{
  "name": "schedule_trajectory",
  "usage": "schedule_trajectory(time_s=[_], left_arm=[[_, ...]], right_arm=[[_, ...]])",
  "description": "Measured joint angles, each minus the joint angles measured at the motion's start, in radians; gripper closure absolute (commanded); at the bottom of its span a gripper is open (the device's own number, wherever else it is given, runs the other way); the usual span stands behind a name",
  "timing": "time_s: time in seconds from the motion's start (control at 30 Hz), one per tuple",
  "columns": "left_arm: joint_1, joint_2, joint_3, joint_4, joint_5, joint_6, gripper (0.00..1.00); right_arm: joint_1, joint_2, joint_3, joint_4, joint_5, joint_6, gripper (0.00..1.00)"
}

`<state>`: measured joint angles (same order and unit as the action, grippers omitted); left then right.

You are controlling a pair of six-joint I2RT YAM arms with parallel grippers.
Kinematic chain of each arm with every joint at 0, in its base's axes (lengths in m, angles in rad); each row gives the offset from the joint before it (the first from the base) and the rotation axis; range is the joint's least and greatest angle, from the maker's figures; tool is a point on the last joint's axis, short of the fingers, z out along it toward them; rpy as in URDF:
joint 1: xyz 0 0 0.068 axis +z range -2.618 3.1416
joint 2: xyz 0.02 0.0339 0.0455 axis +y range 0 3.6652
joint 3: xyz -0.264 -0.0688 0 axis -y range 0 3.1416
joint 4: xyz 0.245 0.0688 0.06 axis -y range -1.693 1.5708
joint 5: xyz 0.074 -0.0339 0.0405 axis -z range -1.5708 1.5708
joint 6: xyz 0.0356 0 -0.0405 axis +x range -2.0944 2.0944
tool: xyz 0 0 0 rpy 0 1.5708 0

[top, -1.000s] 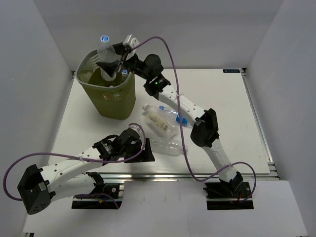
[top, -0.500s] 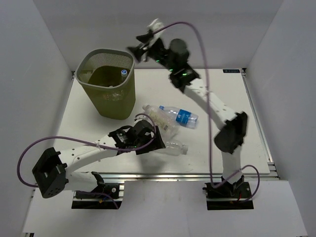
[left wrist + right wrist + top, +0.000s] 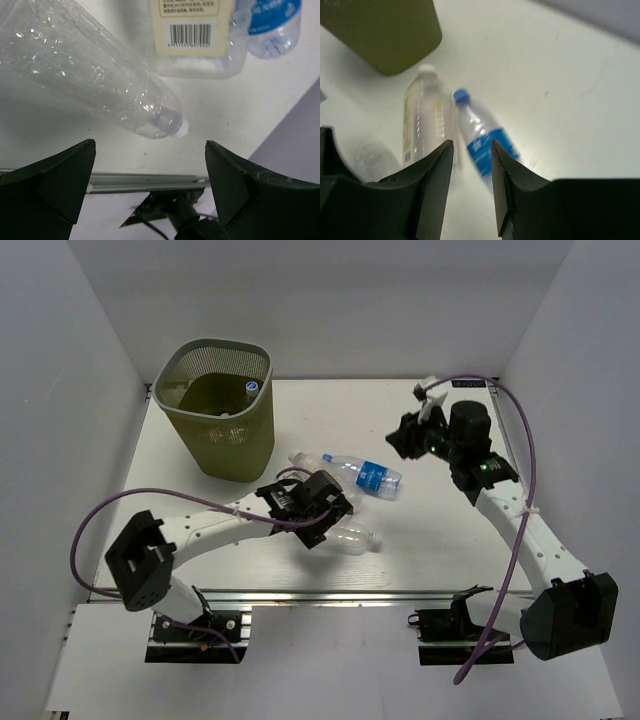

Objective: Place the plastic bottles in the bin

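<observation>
Three plastic bottles lie mid-table: a blue-labelled one [image 3: 365,476], a cream-labelled one [image 3: 195,30] and a plain clear one [image 3: 350,537]. My left gripper [image 3: 320,510] hovers over the cream-labelled and plain bottles, open wide and holding nothing; in its wrist view the plain bottle [image 3: 90,75] lies just beyond the fingertips. My right gripper [image 3: 408,435] hangs above the table right of the blue-labelled bottle [image 3: 470,112], its jaws a narrow gap apart with nothing between them. The olive bin [image 3: 215,430] stands at the back left, with a blue-capped bottle [image 3: 252,386] inside.
White walls close in the table on the left, back and right. The table's front rail [image 3: 145,180] runs just beyond my left fingertips. The right arm [image 3: 520,520] stretches along the table's right half.
The bottle my right gripper held over the bin is gone from it; that arm swung away to the right and lower. My left gripper slid right, over the bottles.
</observation>
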<state>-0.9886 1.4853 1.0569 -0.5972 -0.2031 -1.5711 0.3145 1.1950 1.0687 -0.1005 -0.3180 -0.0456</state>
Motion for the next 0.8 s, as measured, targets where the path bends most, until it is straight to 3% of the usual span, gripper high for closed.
schedule_trajectory(time_s=[0.2, 0.33, 0.47, 0.67, 0.77, 0.8], left_arm=[[0.0, 0.211, 0.179, -0.161, 0.017, -0.08, 0.0], [-0.002, 0.242, 0.161, -0.196, 0.031, -0.107, 0.0], [-0.002, 0.254, 0.145, -0.214, 0.03, -0.124, 0.03], [-0.002, 0.29, 0.092, -0.212, 0.028, -0.132, 0.19], [-0.002, 0.291, 0.061, -0.216, 0.032, -0.133, 0.34], [-0.002, 0.289, 0.06, -0.214, 0.031, -0.13, 0.43]], right_arm=[[-0.066, -0.084, -0.104, -0.083, -0.058, 0.043, 0.56], [-0.092, -0.134, -0.104, -0.08, -0.086, 0.048, 0.55], [-0.107, -0.152, -0.12, -0.078, -0.116, 0.066, 0.45], [-0.126, -0.154, -0.154, -0.085, -0.145, 0.072, 0.39], [-0.13, -0.153, -0.155, -0.085, -0.167, 0.08, 0.26], [-0.131, -0.153, -0.155, -0.085, -0.175, 0.081, 0.14]])
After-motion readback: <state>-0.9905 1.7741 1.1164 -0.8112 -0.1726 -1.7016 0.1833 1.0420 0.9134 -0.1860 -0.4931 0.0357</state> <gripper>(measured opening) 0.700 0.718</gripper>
